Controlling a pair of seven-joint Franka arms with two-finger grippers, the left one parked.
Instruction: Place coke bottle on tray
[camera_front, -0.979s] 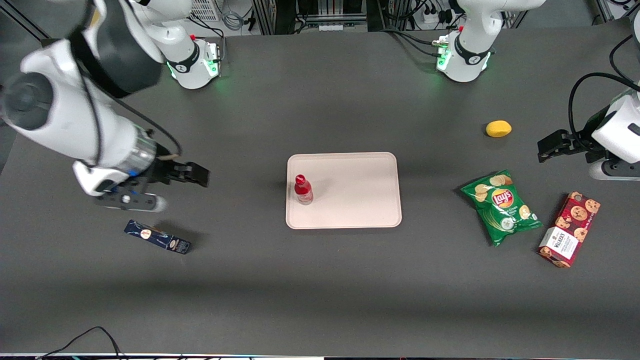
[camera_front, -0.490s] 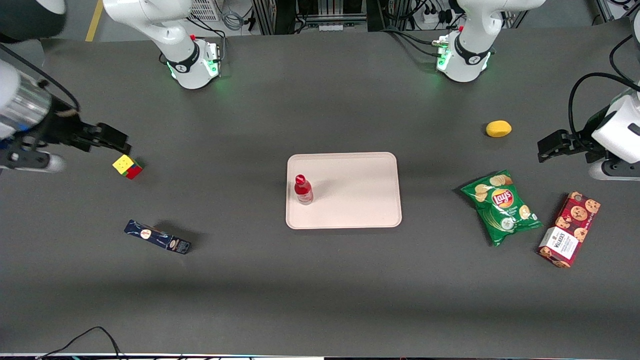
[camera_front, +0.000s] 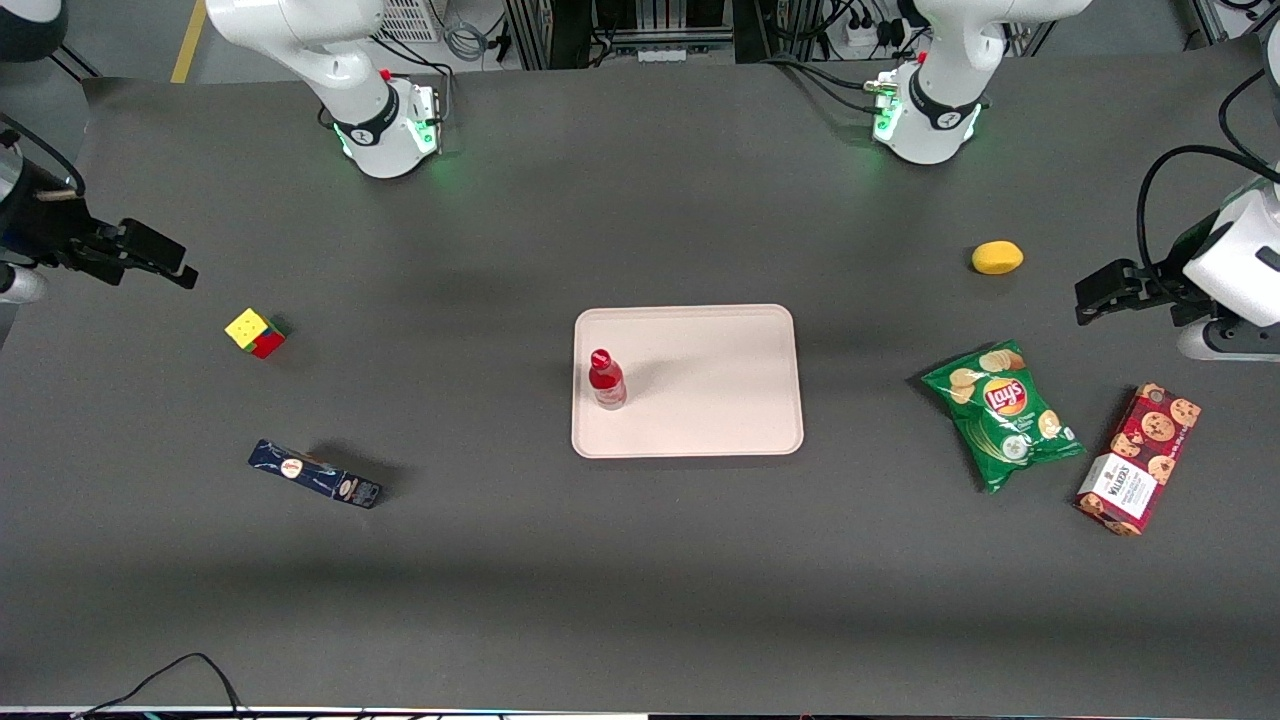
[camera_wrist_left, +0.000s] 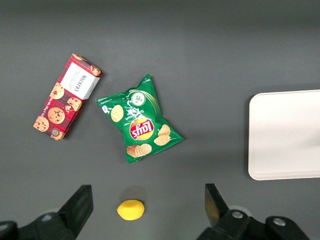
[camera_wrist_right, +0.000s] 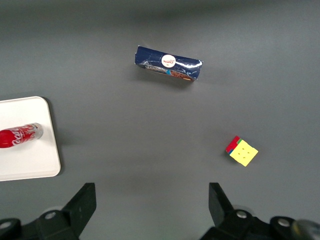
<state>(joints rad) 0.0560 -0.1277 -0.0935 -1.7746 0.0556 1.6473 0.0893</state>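
Note:
The coke bottle (camera_front: 606, 380) (camera_wrist_right: 20, 135), red with a red cap, stands upright on the pale pinkish tray (camera_front: 700, 400) (camera_wrist_right: 30, 160), close to the tray edge that faces the working arm's end. My right gripper (camera_front: 165, 262) (camera_wrist_right: 152, 197) hangs open and empty at the working arm's end of the table, well away from the tray, with only bare table between its fingers.
A Rubik's cube (camera_front: 255, 332) (camera_wrist_right: 242, 151) and a dark blue box (camera_front: 315, 474) (camera_wrist_right: 168, 63) lie between the gripper and the tray. Toward the parked arm's end lie a lemon (camera_front: 997, 257), a green chips bag (camera_front: 1003, 413) and a red cookie box (camera_front: 1138, 459).
My right arm has drawn back away from the tray toward the table's end and farther from the front camera, uncovering the Rubik's cube. The bottle stayed on the tray.

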